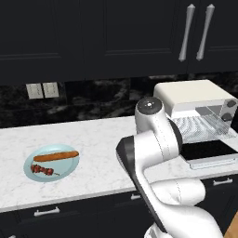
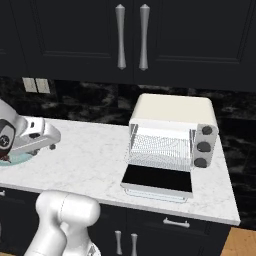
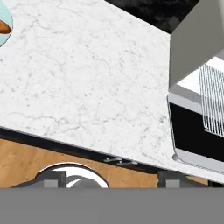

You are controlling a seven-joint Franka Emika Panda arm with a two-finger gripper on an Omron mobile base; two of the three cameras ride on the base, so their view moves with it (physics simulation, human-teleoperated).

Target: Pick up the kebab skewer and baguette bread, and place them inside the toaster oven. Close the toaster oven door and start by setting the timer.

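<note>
Showing no legible writing; toaster oven (image 2: 172,131) door (image 2: 158,178) down; fingers' state unclear.

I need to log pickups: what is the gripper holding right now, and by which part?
Nothing. The kebab skewer and baguette bread lie on the plate.

white marble counter (image 1: 93,139), light blue plate (image 1: 44,174) on it, two wall outlets (image 1: 42,90) behind, dark cupboards with silver handles (image 2: 131,36) above
</note>
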